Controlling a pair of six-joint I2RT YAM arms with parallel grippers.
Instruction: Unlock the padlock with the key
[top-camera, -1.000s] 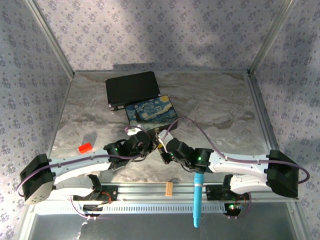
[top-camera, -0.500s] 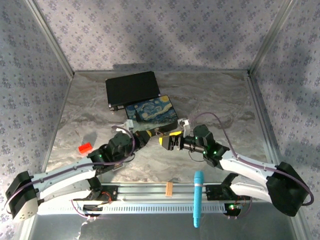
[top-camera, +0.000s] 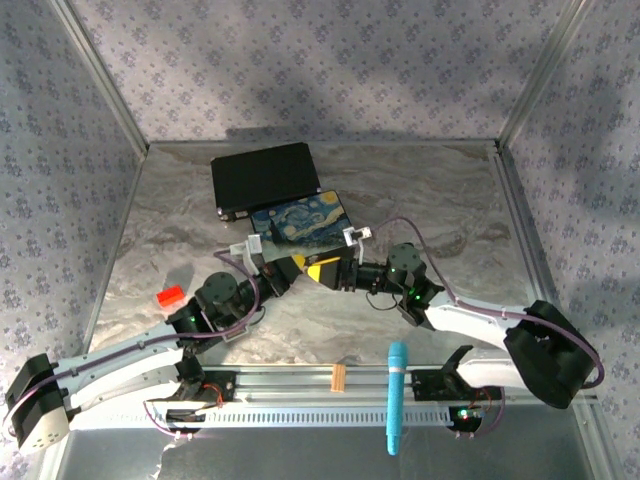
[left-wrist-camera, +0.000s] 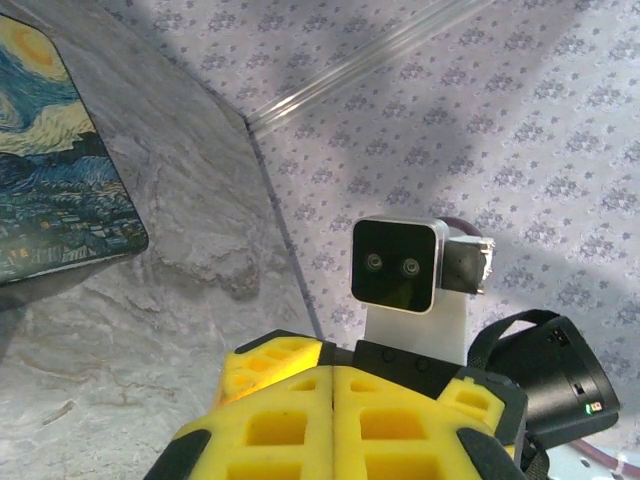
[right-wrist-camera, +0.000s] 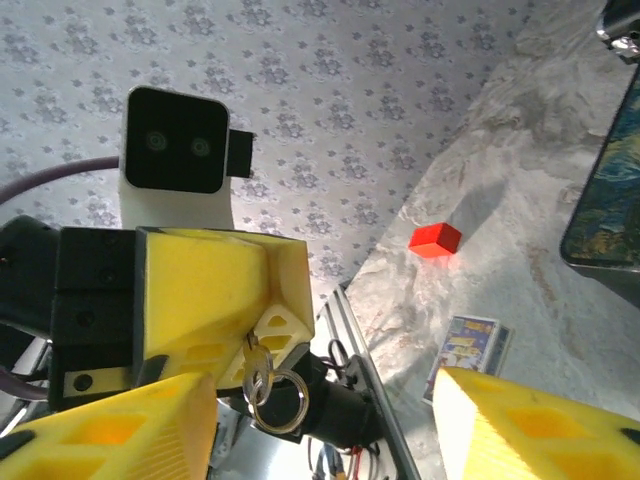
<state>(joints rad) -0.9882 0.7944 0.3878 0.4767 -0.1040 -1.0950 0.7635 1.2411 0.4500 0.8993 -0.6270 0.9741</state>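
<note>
Right wrist view: our right fingers (right-wrist-camera: 520, 420) have just sprung apart, empty, beside the left fingers (right-wrist-camera: 210, 290), which stay clamped on the dangling key (right-wrist-camera: 256, 358). The left alone carries it now, and unlocking is likely still ahead.

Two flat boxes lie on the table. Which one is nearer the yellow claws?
The Starry-Night painted box: the left gripper and right gripper sit by its near edge; the plain black box lies beyond it.

- Table (top-camera: 440, 210): grey, marbled.
- Box (top-camera: 300, 222): blue swirling night-sky print with yellow accents.
- Case (top-camera: 263, 176): black.
- Block (top-camera: 171, 296): red.
- Left gripper (left-wrist-camera: 333, 385): yellow, black-edged.
- Key (right-wrist-camera: 256, 358): yellowish metal.
- Walls (top-camera: 300, 60): lilac floral print.
</note>
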